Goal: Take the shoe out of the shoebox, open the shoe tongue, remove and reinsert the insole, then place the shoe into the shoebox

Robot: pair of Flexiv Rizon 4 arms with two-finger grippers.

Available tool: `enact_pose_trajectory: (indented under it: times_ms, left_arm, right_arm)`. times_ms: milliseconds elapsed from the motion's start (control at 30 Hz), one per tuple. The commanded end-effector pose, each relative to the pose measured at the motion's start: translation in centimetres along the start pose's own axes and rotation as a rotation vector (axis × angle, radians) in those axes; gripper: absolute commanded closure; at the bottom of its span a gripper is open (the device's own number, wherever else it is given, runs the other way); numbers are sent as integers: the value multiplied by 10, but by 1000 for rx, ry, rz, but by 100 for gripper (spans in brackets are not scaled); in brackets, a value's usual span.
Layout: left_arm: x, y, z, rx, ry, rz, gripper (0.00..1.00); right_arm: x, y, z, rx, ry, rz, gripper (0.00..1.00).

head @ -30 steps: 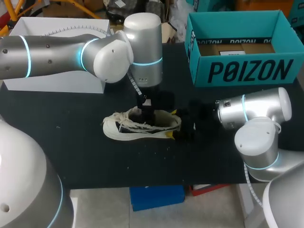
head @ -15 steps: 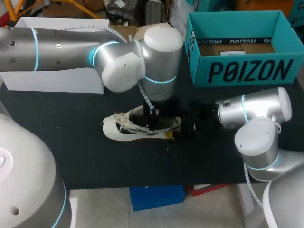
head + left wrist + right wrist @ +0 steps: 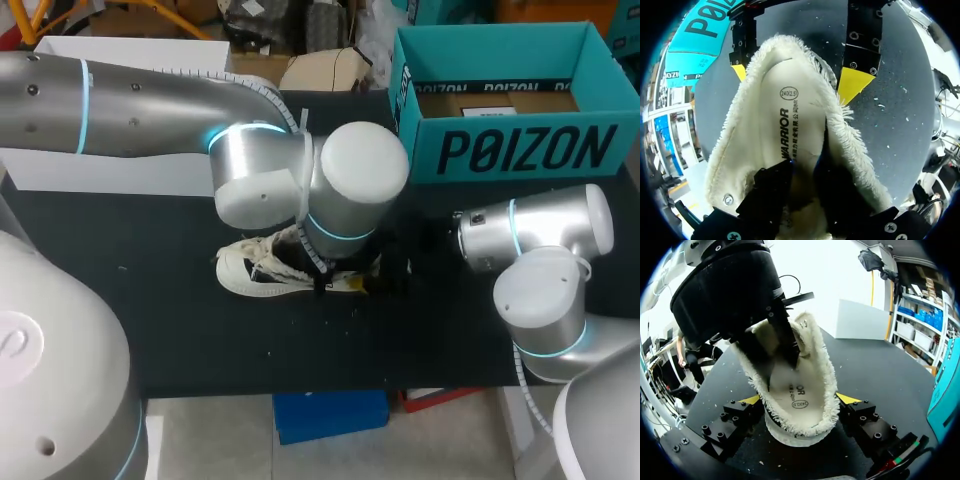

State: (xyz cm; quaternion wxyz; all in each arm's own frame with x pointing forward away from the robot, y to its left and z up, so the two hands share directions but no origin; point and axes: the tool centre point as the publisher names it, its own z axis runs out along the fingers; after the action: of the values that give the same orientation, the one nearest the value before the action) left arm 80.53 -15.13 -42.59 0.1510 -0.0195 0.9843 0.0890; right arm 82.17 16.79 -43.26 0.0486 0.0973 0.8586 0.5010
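A cream low shoe with frayed edges stands on its sole mid-table, toe to the left. My left arm hangs over its middle and heel. Its gripper reaches down into the shoe's opening, onto the printed insole; whether it holds anything is hidden. My right gripper is shut on the shoe's heel, one yellow tip on each side. From above, that right gripper shows at the heel end. The teal shoebox stands open at the back right.
A white box lid lies at the back left of the black table. A brown cardboard insert sits inside the shoebox. Small crumbs dot the mat near the shoe.
My left arm has twisted its gripper almost on the spot inside the shoe, and now covers its middle. The right arm and the shoe have stayed put.
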Motion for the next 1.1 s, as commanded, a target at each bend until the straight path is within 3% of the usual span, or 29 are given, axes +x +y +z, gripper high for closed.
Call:
enact_pose_trajectory:
  times_ms: [33, 567, 900, 967, 1100]
  left_arm:
    - [5, 7, 16, 5, -98, -3, 72]
    - [-13, 5, 27, -1, -206, -63, 71]
    - [-27, -2, 37, 0, -206, -39, 85]
    - [-28, -3, 39, 7, -190, -33, 100]
    - [-26, -4, 32, 14, -163, 1, 100]
  right_arm:
    - [-2, -3, 1, 2, -2, 2, 100]
    - [-2, -3, 1, 2, -2, 2, 100]
    - [-2, -3, 1, 2, -2, 2, 100]
    - [-2, -3, 1, 2, -2, 2, 100]
    - [-2, -3, 1, 2, -2, 2, 100]
